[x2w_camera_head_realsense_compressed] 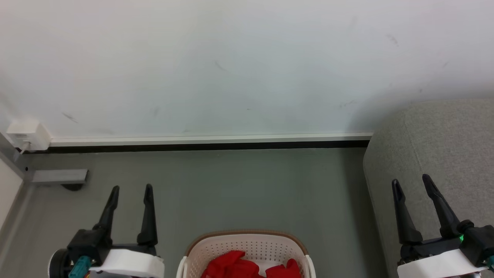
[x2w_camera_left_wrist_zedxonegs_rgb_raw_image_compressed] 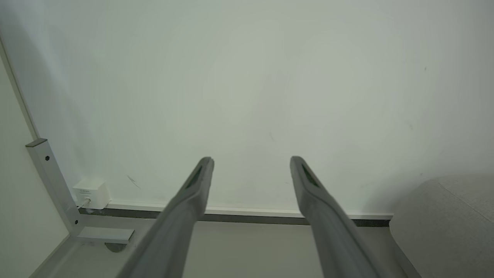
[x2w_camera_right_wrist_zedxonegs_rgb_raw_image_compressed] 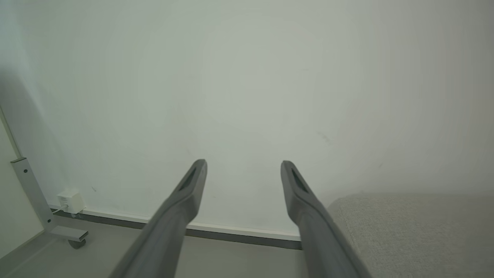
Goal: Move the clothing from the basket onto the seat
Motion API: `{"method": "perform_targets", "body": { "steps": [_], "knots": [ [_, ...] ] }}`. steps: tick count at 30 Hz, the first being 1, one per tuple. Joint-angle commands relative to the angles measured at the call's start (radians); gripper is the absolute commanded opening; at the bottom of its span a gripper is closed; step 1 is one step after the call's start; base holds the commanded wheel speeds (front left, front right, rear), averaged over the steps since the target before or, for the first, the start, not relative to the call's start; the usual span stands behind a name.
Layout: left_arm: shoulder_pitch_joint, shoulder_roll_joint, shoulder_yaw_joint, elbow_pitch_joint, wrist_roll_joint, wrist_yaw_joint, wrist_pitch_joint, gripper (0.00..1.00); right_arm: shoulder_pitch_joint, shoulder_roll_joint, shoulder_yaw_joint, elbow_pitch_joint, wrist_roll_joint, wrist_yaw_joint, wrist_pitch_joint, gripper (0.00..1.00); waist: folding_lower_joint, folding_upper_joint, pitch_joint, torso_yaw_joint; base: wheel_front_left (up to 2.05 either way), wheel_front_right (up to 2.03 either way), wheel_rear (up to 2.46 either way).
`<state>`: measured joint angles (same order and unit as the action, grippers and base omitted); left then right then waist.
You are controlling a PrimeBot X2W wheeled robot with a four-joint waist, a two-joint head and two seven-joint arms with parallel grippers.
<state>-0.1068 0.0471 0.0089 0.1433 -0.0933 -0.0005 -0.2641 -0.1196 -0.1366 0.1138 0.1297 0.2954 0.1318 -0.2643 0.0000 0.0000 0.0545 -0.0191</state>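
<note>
Red clothing (x2w_camera_head_realsense_compressed: 231, 266) clear of both jaws

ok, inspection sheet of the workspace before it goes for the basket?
Surface: smooth grey floor.
Job's things: crumpled bright red fabric clothing lies inside the oval white perforated plastic basket, which stands on the floor between the arms. The large light grey fabric sofa is on the robot's right.
Clutter: nothing seen.
Grippers: left gripper and right gripper are both open, empty and apart from the basket.
Cables: thin white lead from a small white wall box.
Surroundings: scuffed white wall, white skirting board, grey metal frame foot far left.
</note>
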Motion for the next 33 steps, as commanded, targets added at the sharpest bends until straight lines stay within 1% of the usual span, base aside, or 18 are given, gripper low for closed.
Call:
{"method": "perform_targets", "body": {
  "steps": [1,9,19,26,28,33],
  "knots": [
    [-0.011,0.006,0.0,-0.003,-0.018,-0.002,-0.001,1.0,-0.008,-0.004,-0.006,-0.002,0.004,-0.002,0.0,1.0,0.0,0.0,0.008,-0.006,0.0,0.0,0.0],
    [-0.048,0.006,-0.018,0.013,-0.021,-0.008,-0.001,1.0,-0.043,-0.001,-0.021,-0.024,0.004,-0.002,0.0,1.0,0.0,0.0,0.083,-0.042,0.0,0.0,0.0],
    [-0.147,0.006,-0.068,0.112,-0.036,-0.043,-0.001,1.0,-0.109,-0.009,-0.032,-0.058,-0.006,-0.002,0.0,1.0,0.0,0.0,0.239,-0.082,0.0,0.0,0.0],
    [-0.219,0.006,-0.089,0.243,-0.029,-0.07,-0.001,1.0,-0.149,-0.002,-0.042,-0.082,-0.006,-0.002,0.0,1.0,0.0,0.0,0.332,-0.114,0.0,0.0,0.0],
    [-0.24,0.006,-0.095,0.299,-0.02,-0.072,-0.001,1.0,-0.158,0.002,-0.043,-0.089,-0.005,-0.002,0.0,1.0,0.0,0.0,0.358,-0.123,0.0,0.0,0.0],
    [-0.322,0.006,-0.125,0.446,-0.042,-0.075,-0.001,1.0,-0.193,0.011,-0.046,-0.111,-0.007,-0.002,0.0,1.0,0.0,0.0,0.434,-0.141,0.0,0.0,0.0]
  ]
}}
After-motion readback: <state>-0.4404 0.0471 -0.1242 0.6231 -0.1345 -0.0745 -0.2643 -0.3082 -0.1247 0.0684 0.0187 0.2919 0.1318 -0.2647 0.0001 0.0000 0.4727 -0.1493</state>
